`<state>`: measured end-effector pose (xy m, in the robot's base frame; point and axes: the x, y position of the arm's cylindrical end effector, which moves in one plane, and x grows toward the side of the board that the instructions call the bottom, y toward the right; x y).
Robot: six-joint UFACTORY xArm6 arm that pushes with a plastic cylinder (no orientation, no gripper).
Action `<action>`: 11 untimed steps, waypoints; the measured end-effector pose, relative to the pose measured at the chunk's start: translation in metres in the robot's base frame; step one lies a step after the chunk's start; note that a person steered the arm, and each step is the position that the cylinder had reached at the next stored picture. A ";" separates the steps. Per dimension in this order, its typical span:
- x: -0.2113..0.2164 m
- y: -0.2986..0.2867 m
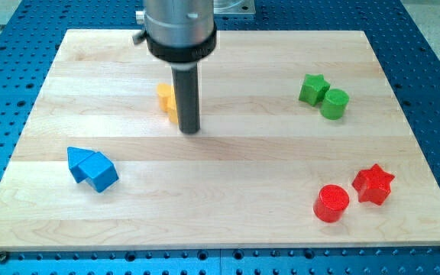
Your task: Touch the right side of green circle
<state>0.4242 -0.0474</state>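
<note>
The green circle (334, 103) sits at the view's upper right on the wooden board (228, 191). A green star (312, 88) touches its upper left side. My tip (190, 130) is at the end of the dark rod near the board's upper middle, far to the left of the green circle. The tip stands just to the right of a yellow block (166, 101), whose shape is partly hidden by the rod.
A red circle (331, 203) and a red star (373, 184) sit at the lower right. Two blue blocks (92, 168) lie together at the lower left. A blue perforated table surrounds the board.
</note>
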 end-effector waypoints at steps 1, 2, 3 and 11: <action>0.002 0.035; 0.005 0.080; 0.012 0.092; 0.003 0.269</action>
